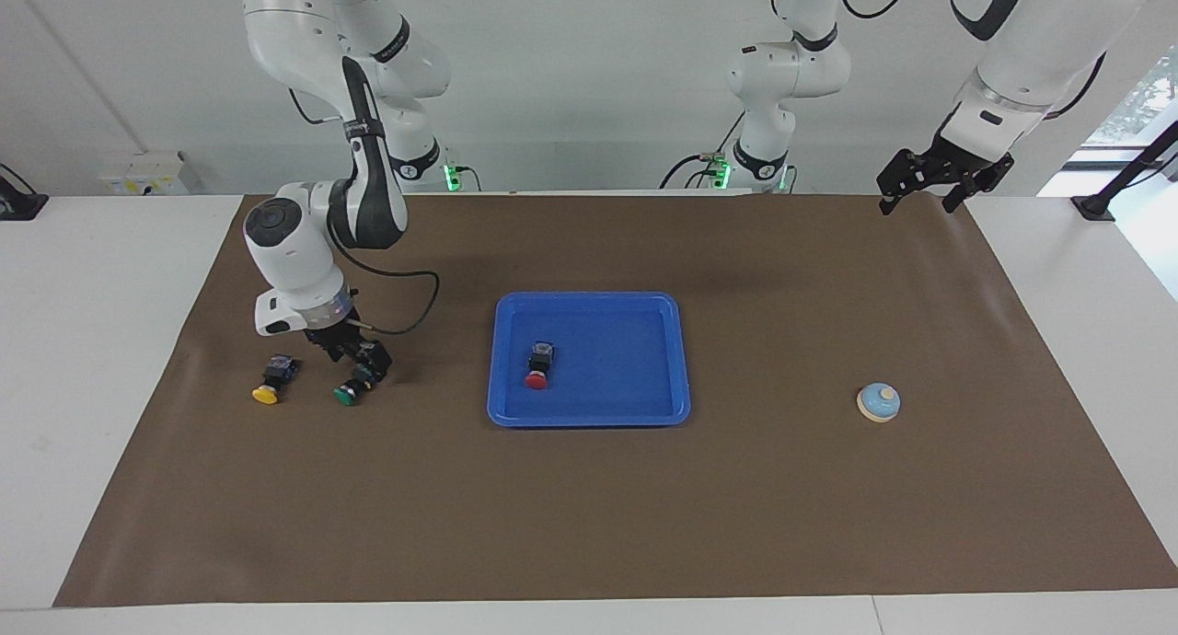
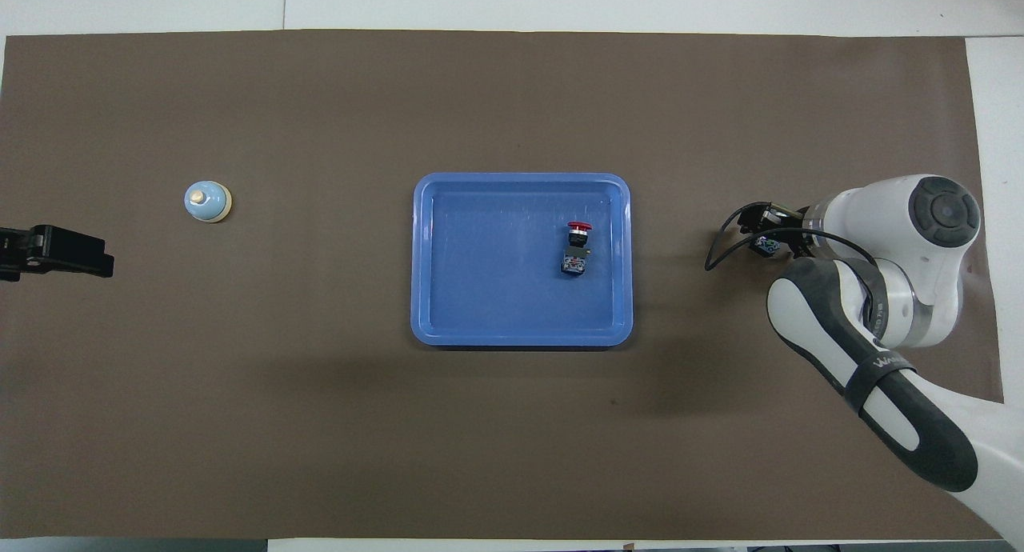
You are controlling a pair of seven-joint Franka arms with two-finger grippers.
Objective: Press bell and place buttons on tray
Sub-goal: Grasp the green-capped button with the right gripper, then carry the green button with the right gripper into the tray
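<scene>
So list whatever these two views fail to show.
- Overhead view: the yellow button and most of the green button are hidden under the right arm.
- Overhead view: the left end effector is cut off by the picture's edge.
- Facing view: whether the right end effector touches the green button is unclear.

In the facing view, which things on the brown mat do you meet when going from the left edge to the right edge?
Yellow button → green button → tray, holding the red button → bell.

Right pincer (image 1: 361, 363) low, arm bent, fingers spread; left pincer (image 1: 941, 191) raised, open, waiting.
</scene>
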